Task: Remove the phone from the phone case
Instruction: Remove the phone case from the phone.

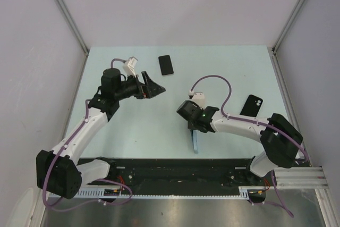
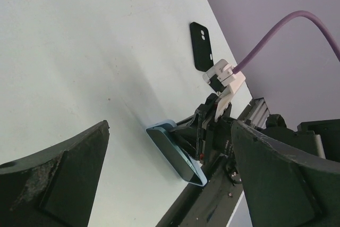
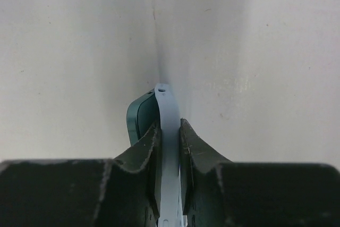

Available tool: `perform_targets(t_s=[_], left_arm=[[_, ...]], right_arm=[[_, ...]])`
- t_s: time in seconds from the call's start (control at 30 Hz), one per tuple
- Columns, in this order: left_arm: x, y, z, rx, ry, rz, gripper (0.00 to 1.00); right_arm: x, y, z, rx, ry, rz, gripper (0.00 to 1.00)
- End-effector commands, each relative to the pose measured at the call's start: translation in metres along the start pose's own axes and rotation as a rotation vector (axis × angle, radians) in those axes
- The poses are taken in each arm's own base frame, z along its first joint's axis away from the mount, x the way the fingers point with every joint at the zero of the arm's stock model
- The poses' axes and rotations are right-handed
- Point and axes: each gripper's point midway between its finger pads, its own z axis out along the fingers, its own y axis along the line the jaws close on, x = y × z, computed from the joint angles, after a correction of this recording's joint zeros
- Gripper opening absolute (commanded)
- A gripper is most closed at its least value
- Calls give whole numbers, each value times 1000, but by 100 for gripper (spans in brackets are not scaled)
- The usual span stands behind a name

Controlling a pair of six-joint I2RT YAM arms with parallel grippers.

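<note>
A light blue phone case (image 1: 195,142) stands on its edge on the pale green table (image 1: 223,73), near the front. My right gripper (image 1: 195,130) is shut on the case's wall; in the right wrist view the two fingers (image 3: 143,147) pinch the blue case (image 3: 169,115). The dark teal phone (image 3: 137,118) sits in it, its top corner bulging out on the left. The left wrist view shows the case (image 2: 197,176) with the phone (image 2: 172,152) facing my left gripper (image 2: 170,184). My left gripper (image 1: 151,86) is open and empty, well away at the left.
A black phone (image 1: 166,65) lies flat at the back middle. A black case (image 1: 251,104) with camera holes lies at the right, also in the left wrist view (image 2: 202,46). A black rail (image 1: 175,171) runs along the near edge. White walls enclose the table.
</note>
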Motion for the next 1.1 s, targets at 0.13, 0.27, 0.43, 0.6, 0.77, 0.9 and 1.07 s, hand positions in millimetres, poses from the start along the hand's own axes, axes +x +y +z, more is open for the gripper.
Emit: perform_targets(t_s=[0.13, 0.27, 0.43, 0.6, 0.77, 0.9, 1.07], left_arm=[[8, 1, -1, 26, 14, -12, 100], [16, 6, 1, 22, 28, -31, 100], [16, 6, 2, 25, 32, -32, 100], [22, 6, 4, 35, 52, -48, 100], [33, 11, 8, 26, 78, -84, 100], [48, 13, 16, 7, 117, -137, 100], [90, 6, 38, 18, 228, -250, 100]], right_arm=[[52, -26, 19, 115, 159, -85, 17], [66, -33, 24, 144, 211, -110, 19], [92, -41, 38, 191, 298, -141, 18], [105, -43, 43, 191, 329, -120, 20], [102, -53, 39, 210, 321, -106, 24], [99, -62, 37, 217, 320, -102, 29], [100, -64, 42, 188, 330, -83, 23]])
